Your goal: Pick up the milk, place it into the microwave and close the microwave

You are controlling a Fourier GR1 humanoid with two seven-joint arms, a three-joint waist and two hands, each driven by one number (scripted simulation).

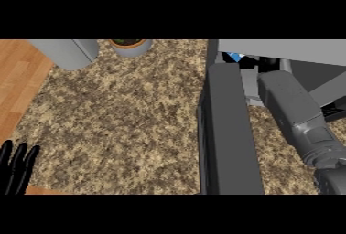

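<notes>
The microwave (283, 49) stands at the top right, its dark door (226, 132) swung open toward me across the counter. My right forearm (290, 109) reaches into the microwave's opening. Only a small black part of my right hand (251, 62) shows past the forearm. A blue and white corner of the milk (234, 56) shows just inside the opening, right against that hand. The rest of the milk is hidden. My left hand (17, 167) rests open at the lower left edge, fingers up.
A grey rounded container (67, 52) stands at the top left, and a potted plant (130, 45) sits at the back. The speckled counter (121, 119) borders a wooden surface (17, 82) on the left.
</notes>
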